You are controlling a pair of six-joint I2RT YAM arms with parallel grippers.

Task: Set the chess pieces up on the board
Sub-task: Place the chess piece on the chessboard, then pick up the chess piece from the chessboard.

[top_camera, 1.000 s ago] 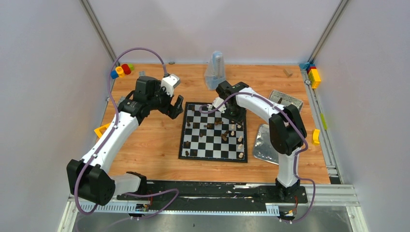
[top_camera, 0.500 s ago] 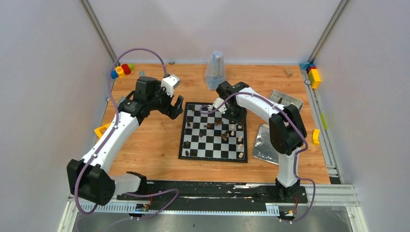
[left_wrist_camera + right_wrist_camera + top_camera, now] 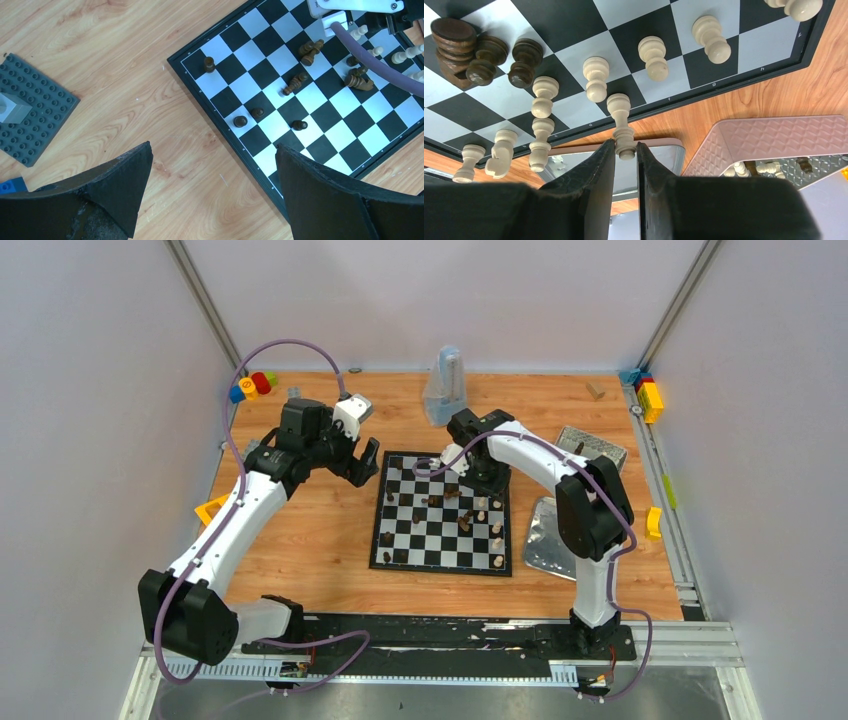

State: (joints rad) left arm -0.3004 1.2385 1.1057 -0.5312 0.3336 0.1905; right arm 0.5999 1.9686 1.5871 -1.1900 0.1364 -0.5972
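Nearest, the two arm bases (image 3: 590,625) sit at the near edge of the worktop (image 3: 300,550). Beyond them, a little right of the middle, the board (image 3: 445,540) lies flat and square to the edges. The chess pieces (image 3: 299,125) on it are in no order. The dark pieces (image 3: 240,121) are scattered over its left side and middle, several toppled on their sides. The pale pieces (image 3: 596,85) gather along its right side. A shiny silver tray (image 3: 545,540) lies just beside the board's right edge, and a yellow block (image 3: 654,522) sits at the worktop's right edge.

Farther back, the right end effector (image 3: 625,150) hangs over the far right part of the board. Its fingers (image 3: 594,175) are pressed close on one end of a cream piece (image 3: 621,120), pinching it by the board's right border. Whether that piece touches the board I cannot tell. The left end effector (image 3: 358,464) hovers over bare wood just off the board's far left corner, spread wide and holding nothing. Left of that corner lies a grey studded baseplate (image 3: 37,112) carrying one pale grey block (image 3: 11,107). A second tray (image 3: 592,447), quilted in pattern, rests toward the right edge with a few small pieces in it.

Along the far edge stands a translucent container (image 3: 445,388). Coloured toy blocks (image 3: 252,385) sit in the far left corner and more blocks (image 3: 648,395) in the far right corner.
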